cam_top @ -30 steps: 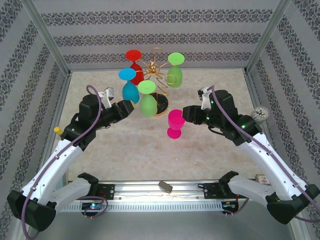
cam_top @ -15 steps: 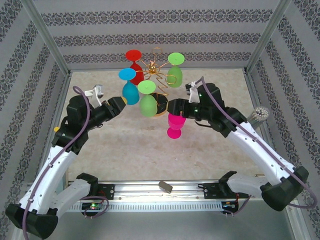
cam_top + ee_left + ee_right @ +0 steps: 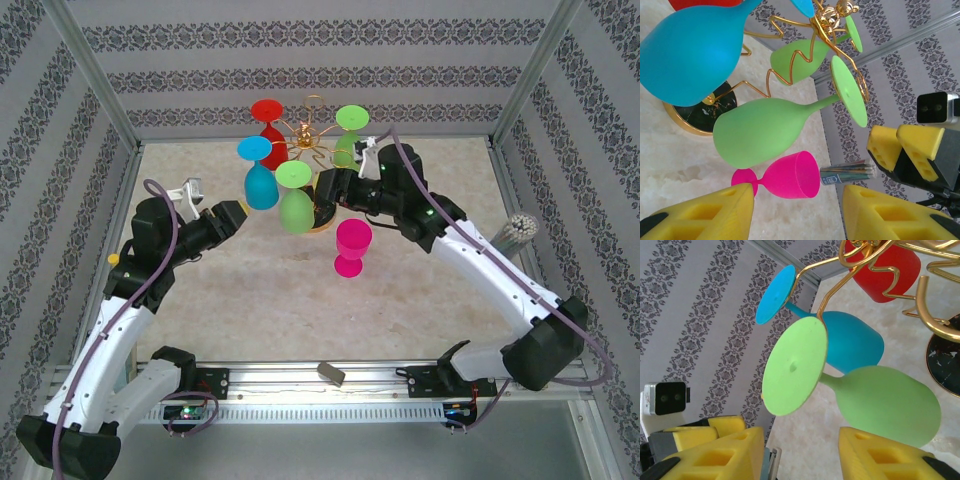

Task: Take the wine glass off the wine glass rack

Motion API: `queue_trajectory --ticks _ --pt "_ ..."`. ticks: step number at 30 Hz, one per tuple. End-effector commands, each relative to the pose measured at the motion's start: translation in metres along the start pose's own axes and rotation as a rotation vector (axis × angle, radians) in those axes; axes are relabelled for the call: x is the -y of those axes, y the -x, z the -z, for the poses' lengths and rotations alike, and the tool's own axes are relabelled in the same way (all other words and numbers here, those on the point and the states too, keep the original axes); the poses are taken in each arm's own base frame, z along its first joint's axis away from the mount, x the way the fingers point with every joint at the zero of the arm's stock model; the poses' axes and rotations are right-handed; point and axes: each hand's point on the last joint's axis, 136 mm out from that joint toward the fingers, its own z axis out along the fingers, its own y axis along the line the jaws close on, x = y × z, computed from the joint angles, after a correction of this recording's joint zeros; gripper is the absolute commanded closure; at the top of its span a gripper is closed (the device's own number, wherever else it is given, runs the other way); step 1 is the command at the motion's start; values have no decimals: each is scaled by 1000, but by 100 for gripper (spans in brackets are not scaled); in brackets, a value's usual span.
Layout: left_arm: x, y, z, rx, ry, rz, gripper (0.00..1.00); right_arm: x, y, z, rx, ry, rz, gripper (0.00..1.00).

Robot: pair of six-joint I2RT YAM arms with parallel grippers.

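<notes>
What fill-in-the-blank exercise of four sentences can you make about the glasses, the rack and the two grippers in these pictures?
1. The wine glass standing upright on the table is ____ in colour.
2. On the wine glass rack hang one red glass, one blue glass and ____ green glasses.
3. Of the left gripper and the right gripper, the one closer to the rack's stem is the ____.
4. The jaws of both grippers are ____.

Missing words: pink; two; right; open.

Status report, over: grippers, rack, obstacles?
Left gripper open, short of the rack. Right gripper open, beside front green glass, which hangs on rack. Pink glass stands on table nearby.
</notes>
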Motion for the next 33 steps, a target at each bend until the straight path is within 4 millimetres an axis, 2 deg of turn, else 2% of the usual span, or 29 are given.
queue_trajectory --ticks 1,12,33 --pt "3 4 2 10 -27 5 49 -21 13 -5 27 64 6 58" --pt "0 5 2 20 -28 17 50 -19 19 -22 18 73 -16 59" --pt "-3 5 7 36 -24 24 50 -10 22 -37 9 66 -40 69"
